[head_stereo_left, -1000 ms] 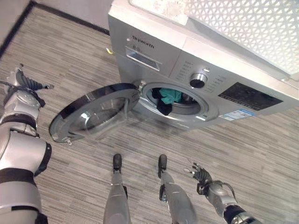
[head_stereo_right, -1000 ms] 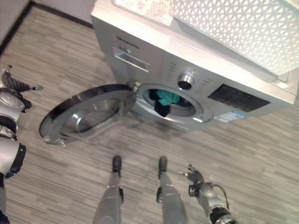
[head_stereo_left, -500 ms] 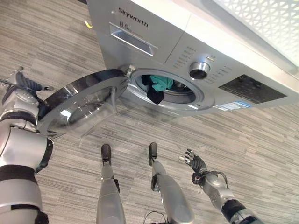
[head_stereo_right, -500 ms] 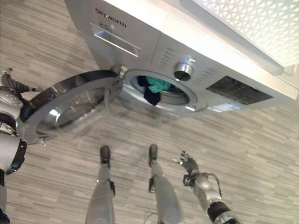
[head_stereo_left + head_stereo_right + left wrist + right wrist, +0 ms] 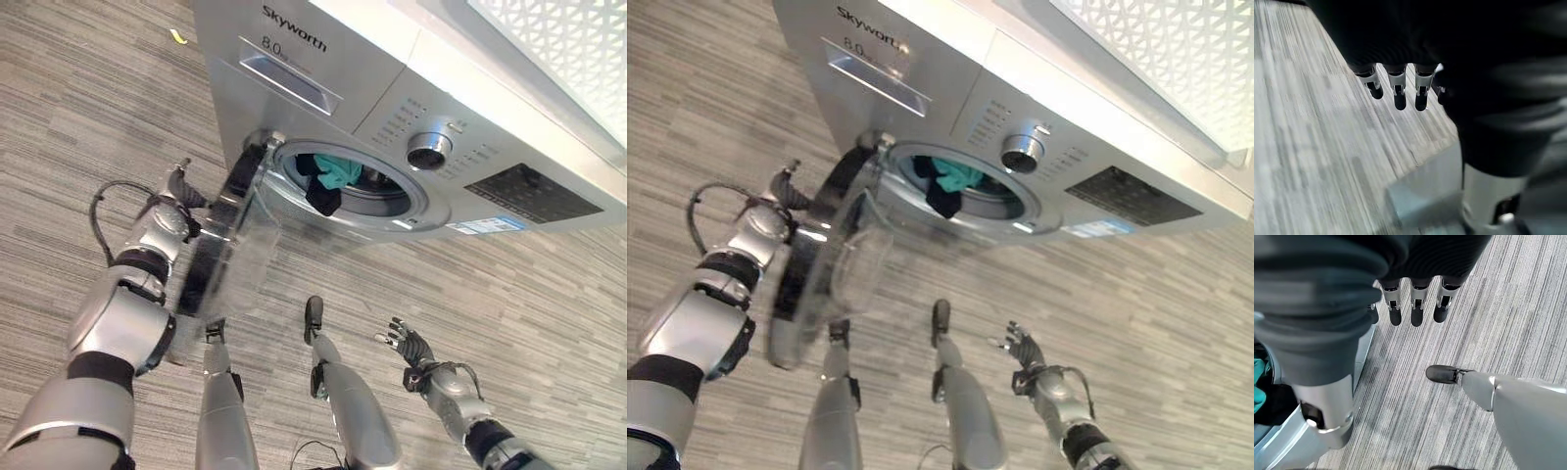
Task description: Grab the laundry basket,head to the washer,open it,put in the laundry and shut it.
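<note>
Two hands: both with fingers straight, holding nothing
Right hand: low over the floor, well apart from the washer
Left hand: against the outer face of the half-closed door
Washer: drum holds teal and dark laundry
Laundry basket: white, on top of the washer
</note>
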You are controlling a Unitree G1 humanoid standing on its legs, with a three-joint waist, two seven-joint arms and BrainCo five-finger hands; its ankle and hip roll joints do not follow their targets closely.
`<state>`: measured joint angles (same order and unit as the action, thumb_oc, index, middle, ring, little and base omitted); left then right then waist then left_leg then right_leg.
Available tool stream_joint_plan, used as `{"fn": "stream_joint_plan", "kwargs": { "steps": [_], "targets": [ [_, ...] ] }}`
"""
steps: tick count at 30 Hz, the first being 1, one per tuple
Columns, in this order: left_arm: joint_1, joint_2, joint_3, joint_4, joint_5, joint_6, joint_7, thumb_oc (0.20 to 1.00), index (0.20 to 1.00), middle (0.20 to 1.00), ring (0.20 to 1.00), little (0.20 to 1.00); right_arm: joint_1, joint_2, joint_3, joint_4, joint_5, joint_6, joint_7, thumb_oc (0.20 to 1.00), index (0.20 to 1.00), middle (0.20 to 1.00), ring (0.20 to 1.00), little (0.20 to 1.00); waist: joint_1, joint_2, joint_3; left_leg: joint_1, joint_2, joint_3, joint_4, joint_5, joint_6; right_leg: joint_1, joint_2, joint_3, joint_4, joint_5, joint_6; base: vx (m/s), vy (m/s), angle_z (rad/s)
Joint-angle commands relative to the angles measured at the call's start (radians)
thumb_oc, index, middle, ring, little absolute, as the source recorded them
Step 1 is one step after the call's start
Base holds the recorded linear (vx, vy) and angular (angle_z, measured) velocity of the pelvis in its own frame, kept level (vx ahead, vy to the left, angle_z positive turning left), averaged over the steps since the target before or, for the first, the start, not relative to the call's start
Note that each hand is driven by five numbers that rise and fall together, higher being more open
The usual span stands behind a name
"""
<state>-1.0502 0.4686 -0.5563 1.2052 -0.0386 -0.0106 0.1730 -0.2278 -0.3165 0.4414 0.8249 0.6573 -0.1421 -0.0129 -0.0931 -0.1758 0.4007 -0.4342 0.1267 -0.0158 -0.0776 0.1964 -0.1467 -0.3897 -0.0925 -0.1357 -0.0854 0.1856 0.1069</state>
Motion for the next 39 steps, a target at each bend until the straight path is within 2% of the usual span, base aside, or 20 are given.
{"fn": "stream_joint_plan", "kwargs": {
  "steps": [1,4,5,8,10,14,15,16,19,20,23,27,28,30,31,33,35,36,38,39],
  "targets": [
    [0.068,-0.213,0.032,-0.044,-0.106,-0.071,-0.026,1.000,1.000,1.000,1.000,1.000,0.031,-0.026,-0.021,-0.025,0.051,-0.003,0.012,1.000,1.000,1.000,1.000,1.000,-0.009,0.038,0.002,-0.040,0.001,0.009,0.063,-0.077,-0.005,-0.018,-0.051,0.056,0.098,-0.113,0.067,0.02,-0.022,0.08],
    [0.194,-0.442,0.014,-0.090,-0.249,-0.085,-0.020,1.000,1.000,1.000,1.000,1.000,0.034,-0.003,-0.029,-0.029,0.062,0.016,0.004,1.000,1.000,1.000,1.000,1.000,-0.009,0.056,-0.017,0.018,0.001,0.027,0.042,-0.083,-0.003,0.012,-0.051,0.072,0.108,-0.128,0.063,0.03,-0.024,0.06],
    [0.194,-0.442,0.014,-0.090,-0.249,-0.085,-0.020,1.000,1.000,1.000,1.000,1.000,0.034,-0.003,-0.029,-0.029,0.062,0.016,0.004,1.000,1.000,1.000,1.000,1.000,-0.009,0.056,-0.017,0.019,0.001,0.027,0.042,-0.083,-0.003,0.013,-0.051,0.072,0.108,-0.128,0.062,0.02,0.001,-0.07],
    [0.210,-0.581,-0.041,-0.116,-0.293,-0.099,-0.004,1.000,1.000,1.000,1.000,1.000,0.031,-0.005,-0.017,-0.060,0.077,0.020,0.005,1.000,1.000,1.000,1.000,1.000,-0.035,0.045,-0.037,0.077,0.017,0.071,0.023,-0.088,0.001,0.025,-0.038,0.116,0.111,-0.128,0.068,0.01,0.016,-0.31],
    [0.210,-0.618,-0.055,-0.117,-0.302,-0.107,-0.002,1.000,1.000,1.000,1.000,1.000,0.032,-0.011,-0.012,-0.048,0.081,0.023,0.014,1.000,1.000,1.000,1.000,1.000,-0.052,0.035,-0.055,0.109,0.032,0.096,0.009,-0.088,0.002,0.029,-0.029,0.141,0.111,-0.129,0.068,0.02,-0.010,-0.63],
    [0.231,-0.593,-0.062,-0.175,-0.330,-0.133,-0.009,1.000,1.000,1.000,1.000,1.000,0.061,-0.036,-0.008,-0.014,0.056,0.039,0.046,1.000,1.000,1.000,1.000,1.000,-0.062,0.040,-0.081,0.147,0.047,0.123,-0.001,-0.089,0.000,0.036,-0.019,0.165,0.113,-0.132,0.069,0.03,-0.036,-0.54],
    [0.279,-0.546,-0.070,-0.228,-0.332,-0.140,-0.021,1.000,1.000,1.000,1.000,1.000,0.095,-0.060,-0.018,0.013,0.006,0.050,0.063,1.000,1.000,1.000,1.000,1.000,-0.051,0.058,-0.087,0.166,0.051,0.128,-0.003,-0.087,-0.001,0.052,-0.017,0.163,0.116,-0.138,0.066,0.06,-0.086,-0.27],
    [0.279,-0.545,-0.070,-0.228,-0.332,-0.140,-0.021,1.000,1.000,1.000,1.000,1.000,0.095,-0.060,-0.018,0.013,0.006,0.050,0.063,1.000,1.000,1.000,1.000,1.000,-0.052,0.058,-0.089,0.164,0.051,0.127,-0.003,-0.086,-0.001,0.050,-0.017,0.163,0.115,-0.137,0.066,0.03,-0.073,-0.27],
    [0.361,-0.477,-0.069,-0.299,-0.349,-0.145,-0.040,1.000,1.000,1.000,1.000,1.000,0.120,-0.071,-0.036,0.046,-0.061,0.065,0.079,1.000,1.000,1.000,1.000,1.000,-0.025,0.099,-0.093,0.175,0.051,0.117,-0.010,-0.076,-0.004,0.073,-0.019,0.146,0.111,-0.145,0.063,0.01,-0.050,-0.05],
    [0.405,-0.441,-0.066,-0.326,-0.355,-0.142,-0.056,1.000,1.000,1.000,1.000,1.000,0.114,-0.068,-0.016,0.062,-0.109,0.071,0.093,1.000,1.000,1.000,1.000,1.000,-0.001,0.127,-0.089,0.174,0.047,0.103,-0.010,-0.067,-0.008,0.091,-0.022,0.124,0.104,-0.150,0.059,-0.01,-0.038,0.04],
    [0.429,-0.421,-0.069,-0.338,-0.344,-0.146,-0.060,1.000,1.000,1.000,1.000,1.000,0.099,-0.060,0.026,0.072,-0.160,0.077,0.106,1.000,1.000,1.000,1.000,1.000,0.021,0.150,-0.091,0.163,0.042,0.091,-0.010,-0.060,-0.010,0.098,-0.024,0.105,0.097,-0.152,0.054,-0.01,-0.036,0.28],
    [0.431,-0.428,-0.078,-0.314,-0.338,-0.146,-0.055,1.000,1.000,1.000,1.000,1.000,-0.028,0.017,0.132,0.163,-0.207,0.096,0.110,1.000,1.000,1.000,1.000,1.000,0.062,0.186,-0.087,0.143,0.030,0.062,-0.010,-0.049,-0.011,0.104,-0.029,0.080,0.088,-0.151,0.049,-0.03,-0.020,0.33],
    [0.414,-0.434,-0.094,-0.304,-0.327,-0.151,-0.039,1.000,1.000,1.000,1.000,1.000,-0.150,0.070,0.198,0.234,-0.281,0.095,0.065,1.000,1.000,1.000,1.000,1.000,0.089,0.203,-0.078,0.137,0.021,0.048,-0.010,-0.046,-0.009,0.105,-0.032,0.073,0.088,-0.150,0.048,-0.03,0.012,0.37],
    [0.398,-0.439,-0.104,-0.301,-0.318,-0.151,-0.034,1.000,1.000,1.000,1.000,1.000,-0.230,0.103,0.214,0.308,-0.317,0.103,0.042,1.000,1.000,1.000,1.000,1.000,0.103,0.214,-0.075,0.130,0.016,0.043,-0.010,-0.044,-0.008,0.102,-0.035,0.068,0.085,-0.148,0.049,-0.04,0.024,0.33],
    [0.379,-0.442,-0.138,-0.302,-0.291,-0.151,-0.023,1.000,1.000,1.000,1.000,1.000,-0.363,0.127,0.225,0.450,-0.422,0.126,-0.002,1.000,1.000,1.000,1.000,1.000,0.138,0.237,-0.066,0.122,0.007,0.029,-0.010,-0.042,-0.007,0.106,-0.041,0.056,0.083,-0.148,0.049,-0.03,0.024,0.12],
    [0.379,-0.442,-0.138,-0.302,-0.291,-0.151,-0.023,1.000,1.000,1.000,1.000,1.000,-0.363,0.127,0.225,0.450,-0.422,0.126,-0.002,1.000,1.000,1.000,1.000,1.000,0.138,0.237,-0.068,0.119,0.007,0.028,-0.010,-0.041,-0.007,0.104,-0.041,0.056,0.082,-0.147,0.048,-0.01,0.022,0.18],
    [0.400,-0.407,-0.208,-0.420,-0.261,-0.156,-0.033,1.000,1.000,1.000,1.000,1.000,-0.586,0.080,0.143,0.621,-0.479,0.171,-0.043,1.000,1.000,1.000,1.000,1.000,0.219,0.290,-0.059,0.111,-0.013,0.002,-0.010,-0.037,-0.004,0.120,-0.057,0.027,0.077,-0.148,0.052,0.01,0.051,0.28],
    [0.434,-0.367,-0.227,-0.501,-0.275,-0.158,-0.060,1.000,1.000,1.000,1.000,1.000,-0.681,0.010,0.082,0.675,-0.461,0.187,-0.060,1.000,1.000,1.000,1.000,1.000,0.266,0.321,-0.055,0.108,-0.026,-0.012,-0.010,-0.035,-0.003,0.130,-0.069,0.012,0.073,-0.152,0.054,0.02,0.046,0.19],
    [0.452,-0.347,-0.227,-0.528,-0.286,-0.156,-0.077,1.000,1.000,1.000,1.000,1.000,-0.710,-0.033,0.051,0.690,-0.441,0.195,-0.063,1.000,1.000,1.000,1.000,1.000,0.290,0.335,-0.059,0.100,-0.033,-0.020,-0.010,-0.032,-0.003,0.131,-0.073,0.002,0.069,-0.150,0.055,0.02,0.039,0.42],
    [0.508,-0.298,-0.220,-0.582,-0.308,-0.151,-0.112,1.000,1.000,1.000,1.000,1.000,-0.756,-0.135,0.009,0.716,-0.413,0.202,-0.066,1.000,1.000,1.000,1.000,1.000,0.333,0.362,-0.061,0.092,-0.050,-0.038,-0.010,-0.032,-0.004,0.141,-0.085,-0.021,0.063,-0.154,0.058,0.01,0.021,0.62]
  ]
}}
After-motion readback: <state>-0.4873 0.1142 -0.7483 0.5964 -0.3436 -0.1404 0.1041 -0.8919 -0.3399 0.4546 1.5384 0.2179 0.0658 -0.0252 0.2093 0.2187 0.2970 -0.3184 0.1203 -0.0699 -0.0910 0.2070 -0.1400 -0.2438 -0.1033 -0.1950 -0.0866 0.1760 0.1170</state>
